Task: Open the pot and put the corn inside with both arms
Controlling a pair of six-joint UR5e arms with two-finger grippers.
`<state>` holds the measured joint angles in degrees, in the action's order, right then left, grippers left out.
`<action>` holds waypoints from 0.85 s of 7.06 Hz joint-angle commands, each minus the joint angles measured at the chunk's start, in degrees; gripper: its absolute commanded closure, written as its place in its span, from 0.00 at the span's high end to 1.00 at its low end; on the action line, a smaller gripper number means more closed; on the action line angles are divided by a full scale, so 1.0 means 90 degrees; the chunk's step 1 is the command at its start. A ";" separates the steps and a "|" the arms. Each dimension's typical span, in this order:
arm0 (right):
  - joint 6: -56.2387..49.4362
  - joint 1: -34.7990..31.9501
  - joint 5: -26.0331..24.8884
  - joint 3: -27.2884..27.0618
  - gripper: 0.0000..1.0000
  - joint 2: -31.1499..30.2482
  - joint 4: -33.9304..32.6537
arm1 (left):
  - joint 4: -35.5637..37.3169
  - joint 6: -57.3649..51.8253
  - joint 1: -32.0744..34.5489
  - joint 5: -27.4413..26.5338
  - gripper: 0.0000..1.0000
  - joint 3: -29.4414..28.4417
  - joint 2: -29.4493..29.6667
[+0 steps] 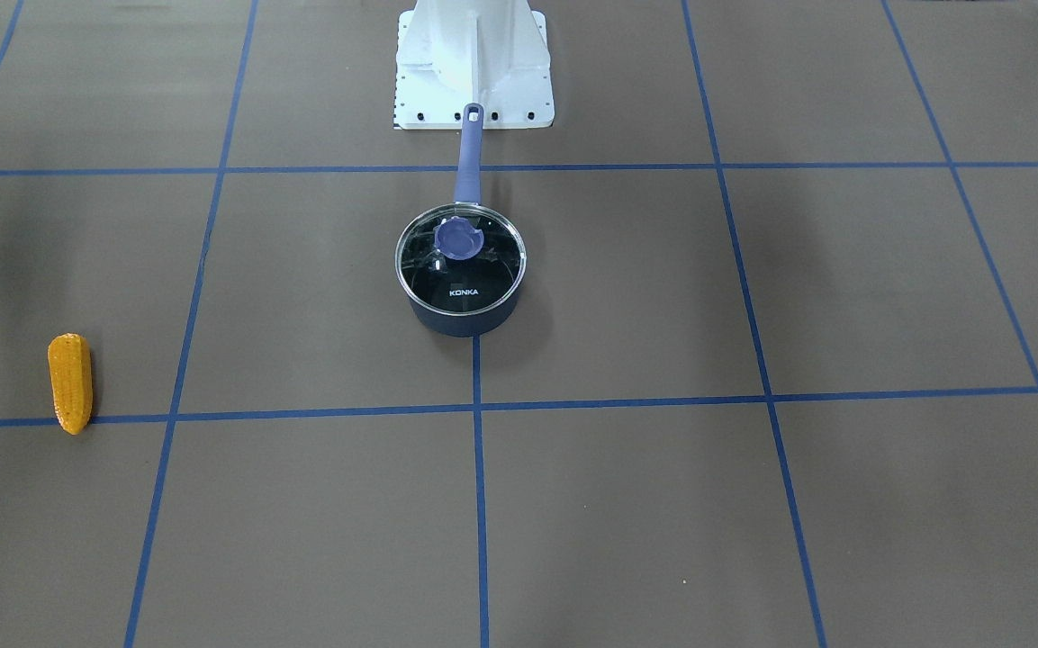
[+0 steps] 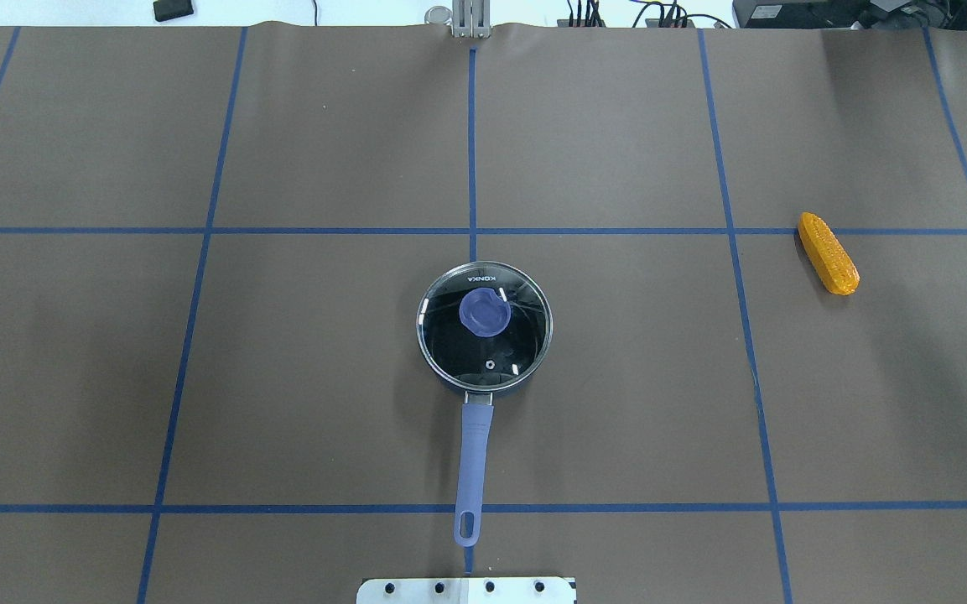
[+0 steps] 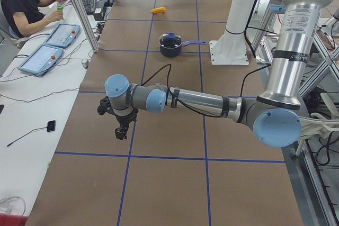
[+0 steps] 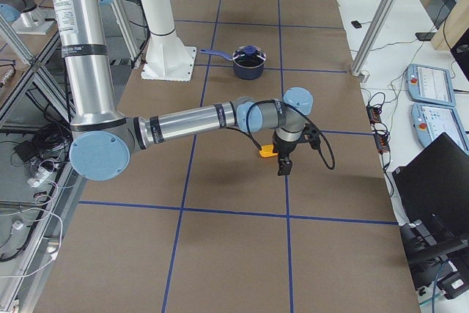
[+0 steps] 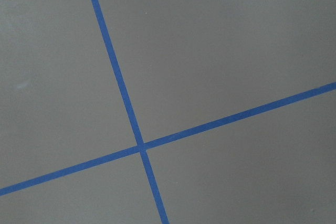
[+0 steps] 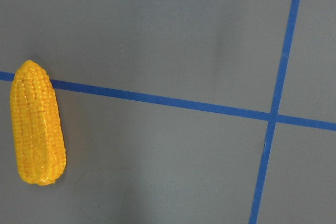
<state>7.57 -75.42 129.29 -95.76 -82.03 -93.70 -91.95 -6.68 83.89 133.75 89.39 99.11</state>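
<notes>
Corn cob (image 4: 266, 153) is shown at frame centre, just left of the right gripper (image 4: 283, 169), whose opening cannot be told.

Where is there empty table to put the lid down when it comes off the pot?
The tape squares on the robot's left of the pot are bare. The square between the pot and the corn is bare too. It is tighter right by the corn, and where the pot's handle reaches toward the white base plate.
</notes>
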 commanded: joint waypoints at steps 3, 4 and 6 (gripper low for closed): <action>-0.0011 0.0011 -0.0010 -0.0044 1.00 0.0247 0.0001 | -0.0008 0.0222 -0.0005 0.0002 1.00 0.0106 0.0081; -0.0011 0.0011 -0.0010 -0.0054 1.00 0.0256 0.0001 | 0.0002 0.0437 -0.0005 0.0080 1.00 0.0222 0.0081; -0.0069 0.0137 -0.0010 -0.0064 1.00 0.0392 0.0001 | 0.0060 0.1265 -0.0053 0.0422 1.00 0.0243 0.0431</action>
<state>7.28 -75.03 129.20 -96.26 -79.33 -93.69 -91.71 0.17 83.70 136.13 91.38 101.02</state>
